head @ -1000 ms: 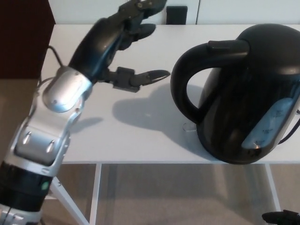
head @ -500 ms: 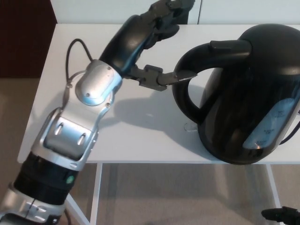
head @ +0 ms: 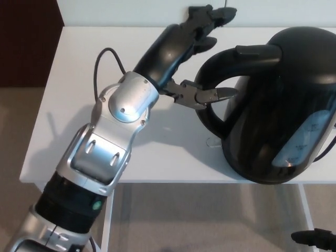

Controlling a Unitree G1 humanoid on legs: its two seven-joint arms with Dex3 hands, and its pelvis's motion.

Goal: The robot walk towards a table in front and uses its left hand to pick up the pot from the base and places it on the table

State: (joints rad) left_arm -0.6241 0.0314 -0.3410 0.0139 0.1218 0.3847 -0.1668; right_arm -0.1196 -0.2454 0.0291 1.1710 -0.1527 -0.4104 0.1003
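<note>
Closing the left hand (head: 181, 52) too soon or off-centre is judged the main risk: the thumb (head: 207, 96) is passed into the loop of the handle (head: 220, 65) while the fingers (head: 210, 16) are spread above and behind its top, so nothing is clamped and the hand is seen apart, holding nothing. If the grasp is made with only the thumb tip under the handle, the pot (head: 283, 105) could be tipped or swung on lifting, since its rounded black body is set well to the right of the grip. A sideways push by the forearm could also slide the pot toward the near edge of the white table (head: 79, 105), close to which it stands. The base is hidden beneath the pot, so it cannot be told whether it would be dragged up as well. The pot is found upright at the right of the table, just to the right of the hand, with its handle turned toward the hand and touched or nearly touched by the thumb. A dark part at the lower right edge, taken to be the right hand (head: 314, 239), is shown too little for its state to be told
</note>
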